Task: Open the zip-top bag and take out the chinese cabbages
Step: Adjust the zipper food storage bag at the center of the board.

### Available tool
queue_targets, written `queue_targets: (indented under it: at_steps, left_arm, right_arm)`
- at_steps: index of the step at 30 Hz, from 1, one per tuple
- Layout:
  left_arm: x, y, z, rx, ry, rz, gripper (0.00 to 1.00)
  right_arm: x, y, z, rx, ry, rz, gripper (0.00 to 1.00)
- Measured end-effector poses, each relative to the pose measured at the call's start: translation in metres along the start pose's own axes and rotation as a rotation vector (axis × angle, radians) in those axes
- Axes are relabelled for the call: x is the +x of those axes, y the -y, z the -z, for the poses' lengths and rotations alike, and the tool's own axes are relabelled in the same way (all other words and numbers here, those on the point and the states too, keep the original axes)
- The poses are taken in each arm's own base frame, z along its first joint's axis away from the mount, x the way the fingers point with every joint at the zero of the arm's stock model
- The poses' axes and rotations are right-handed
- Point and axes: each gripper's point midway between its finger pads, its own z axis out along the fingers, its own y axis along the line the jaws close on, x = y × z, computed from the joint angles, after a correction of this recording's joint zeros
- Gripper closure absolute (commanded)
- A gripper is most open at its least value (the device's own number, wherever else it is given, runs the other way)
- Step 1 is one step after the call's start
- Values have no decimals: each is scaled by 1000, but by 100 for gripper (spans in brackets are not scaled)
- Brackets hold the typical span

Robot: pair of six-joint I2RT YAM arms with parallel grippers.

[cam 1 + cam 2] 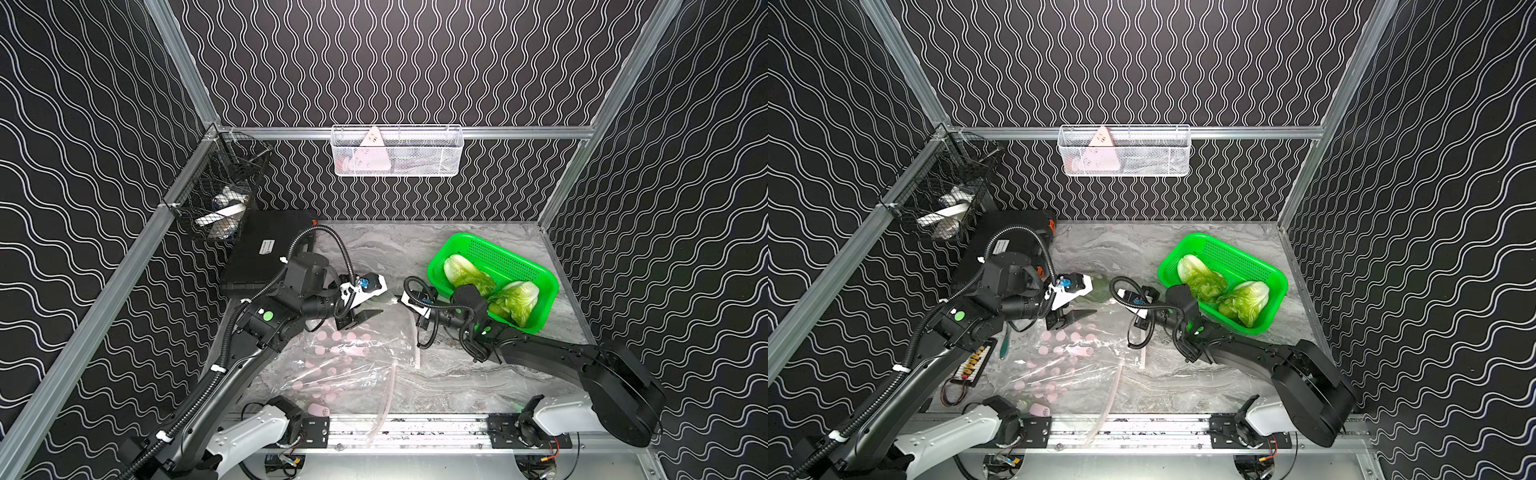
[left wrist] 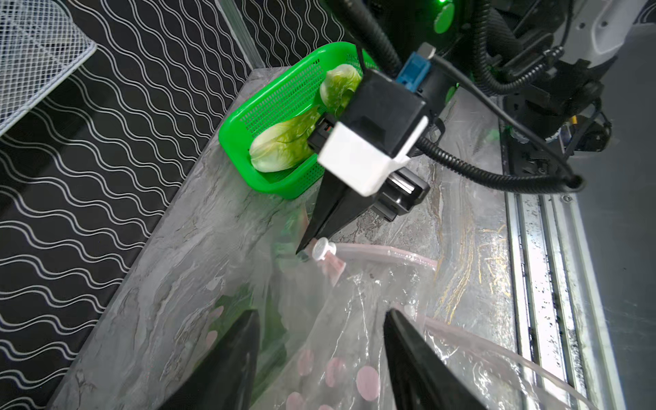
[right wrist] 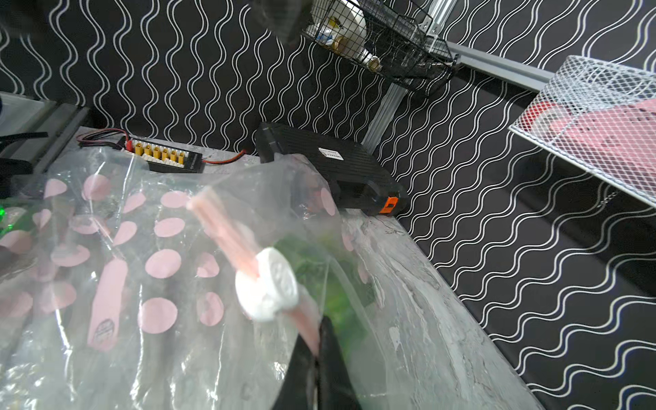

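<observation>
Bag-opening step is running.

- **Right pincer** (image 2: pixel 307 246) is clamping fully closed on the zip-top bag's (image 1: pixel 353 361) pink zip strip (image 3: pixel 227 230), just beside the slider (image 3: pixel 268 284).
- **Left pincer** (image 2: pixel 321 312) is sitting half-spread over bag film. I can't tell if it's gripping anything.
- **Cabbages:** the far cabbage (image 1: pixel 467 270) and near cabbage (image 1: pixel 517 301) are lying in the green basket (image 1: pixel 548 278). The third cabbage (image 3: pixel 319 269) is showing green inside the bag.

Next, probably: the left pincer reaches to the zip beside the right pincer and grips the bag there.

Left gripper (image 2: pixel 321 316) apart, right gripper (image 3: pixel 317 339) tight.
</observation>
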Motion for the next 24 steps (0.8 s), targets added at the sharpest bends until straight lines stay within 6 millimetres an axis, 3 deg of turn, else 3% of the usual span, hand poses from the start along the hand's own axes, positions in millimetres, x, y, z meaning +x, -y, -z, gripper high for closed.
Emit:
queue_targets:
  at_steps: [5,13,17,20,24]
  left_arm:
    - [-5,6,-6,11,14,-57,52]
    - [8,14,-30,47,-62,-105,55]
    - [16,18,-38,56,-88,-110,69]
    - [17,15,-42,37,-92,-116,86]
    - [17,9,-44,0,-82,-126,98]
  right_arm:
    - [1,-5,1,-33,-24,-17,100]
    - [-1,-5,1,-45,-42,-29,100]
    - [-2,-5,3,-49,-41,-29,100]
    - [-4,-5,4,-51,-38,-28,100]
    - [-3,-5,6,-51,-46,-32,100]
